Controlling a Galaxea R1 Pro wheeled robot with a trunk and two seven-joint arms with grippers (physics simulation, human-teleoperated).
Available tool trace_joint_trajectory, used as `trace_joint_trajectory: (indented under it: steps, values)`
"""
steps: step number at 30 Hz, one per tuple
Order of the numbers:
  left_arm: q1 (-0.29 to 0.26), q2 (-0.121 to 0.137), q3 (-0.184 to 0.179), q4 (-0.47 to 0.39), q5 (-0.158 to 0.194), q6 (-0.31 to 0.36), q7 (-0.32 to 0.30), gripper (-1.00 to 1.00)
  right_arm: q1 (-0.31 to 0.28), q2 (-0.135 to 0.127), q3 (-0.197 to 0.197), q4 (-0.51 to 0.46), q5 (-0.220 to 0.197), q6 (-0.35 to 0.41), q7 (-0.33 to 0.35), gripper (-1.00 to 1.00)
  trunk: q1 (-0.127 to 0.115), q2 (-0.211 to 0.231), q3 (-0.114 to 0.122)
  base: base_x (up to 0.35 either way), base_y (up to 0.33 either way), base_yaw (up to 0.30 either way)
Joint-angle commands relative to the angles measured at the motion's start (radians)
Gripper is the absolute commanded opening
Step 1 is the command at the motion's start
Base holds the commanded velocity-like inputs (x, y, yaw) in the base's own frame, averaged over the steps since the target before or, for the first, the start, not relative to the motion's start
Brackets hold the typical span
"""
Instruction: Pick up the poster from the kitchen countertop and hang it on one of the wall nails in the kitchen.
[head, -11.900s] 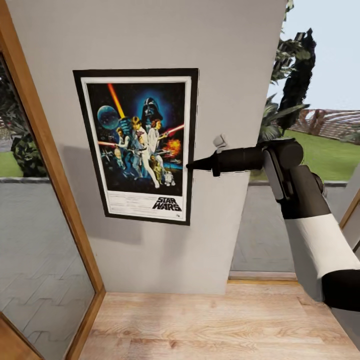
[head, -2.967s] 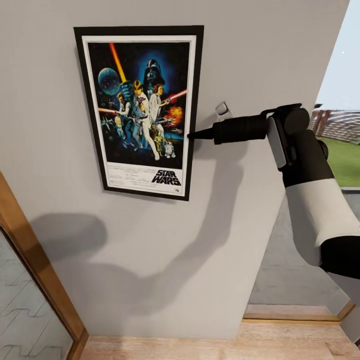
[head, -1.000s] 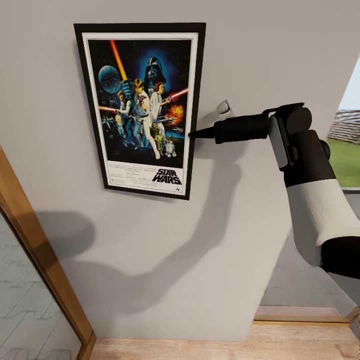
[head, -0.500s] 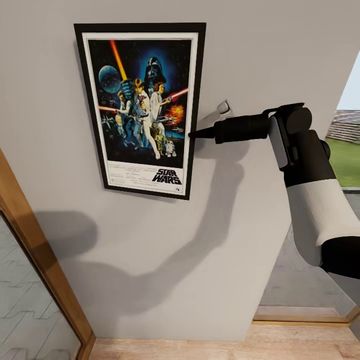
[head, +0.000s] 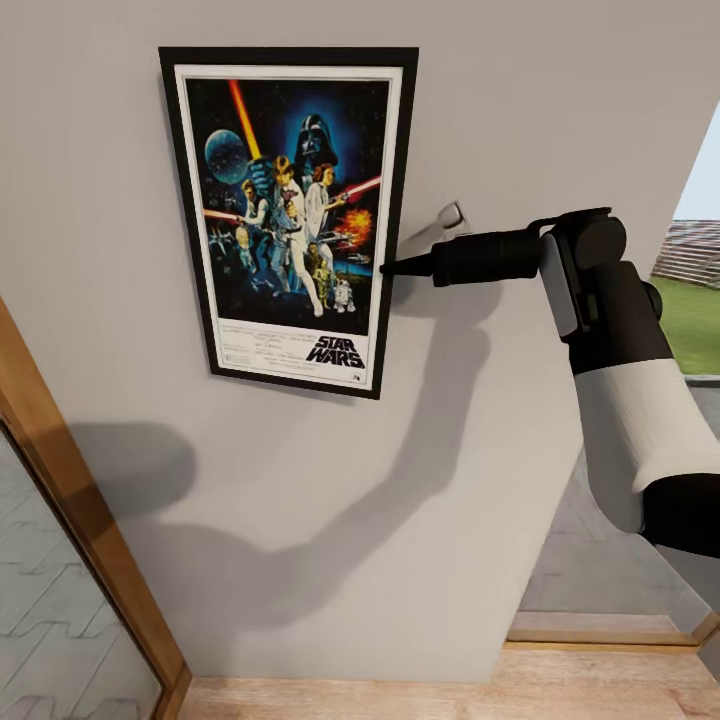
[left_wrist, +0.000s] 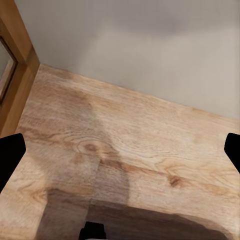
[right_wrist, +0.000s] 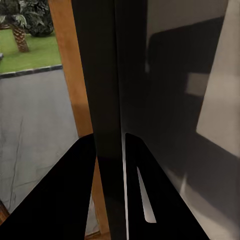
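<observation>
Currently | poster (head: 292, 218) upright against grey wall (head: 520, 90), head view 11 o'clock | right gripper (head: 388, 267) pinches poster's right edge from 3 o'clock, edge between fingers (right_wrist: 70, 195) | left gripper (left_wrist: 120, 150) spread wide over wood floor (left_wrist: 130, 150), holding nothing

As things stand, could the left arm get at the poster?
Probably not without a big lift. The left gripper points down at the wood floor, open and empty, while the poster sits high on the wall, its edge already pinched by the right gripper.
</observation>
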Motion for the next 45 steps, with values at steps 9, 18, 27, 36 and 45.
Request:
trace_joint_trajectory:
  steps: [9, 18, 27, 36, 45]
  values:
    - [-0.001, 0.001, -0.007, 0.001, 0.01, -0.003, -0.005, 1.0, -0.001, -0.001, 0.004, 0.003, -0.011, 0.01, -0.004, -1.0, 0.001, -0.002, -0.002, 0.0, 0.0, 0.0]
    - [-0.001, 0.003, -0.008, 0.001, 0.01, -0.003, -0.003, 1.0, -0.001, -0.002, 0.009, 0.086, -0.005, 0.009, -0.015, 1.0, 0.001, -0.002, -0.002, 0.0, 0.0, 0.0]
    - [-0.001, 0.003, -0.008, 0.001, 0.01, -0.003, -0.003, 1.0, -0.001, -0.011, 0.01, 0.087, -0.005, 0.009, -0.016, 1.0, 0.001, -0.002, -0.002, 0.0, 0.0, 0.0]
    - [-0.001, 0.003, -0.008, 0.001, 0.01, -0.005, -0.004, 1.0, -0.001, -0.015, 0.01, 0.085, -0.007, 0.009, -0.016, 1.0, 0.001, -0.002, -0.002, -0.166, -0.001, 0.0]
    - [-0.001, 0.005, -0.008, 0.001, 0.01, -0.004, -0.005, 1.0, -0.001, -0.018, 0.01, 0.08, -0.012, 0.009, -0.011, 1.0, 0.001, -0.002, -0.002, -0.142, -0.021, 0.0]
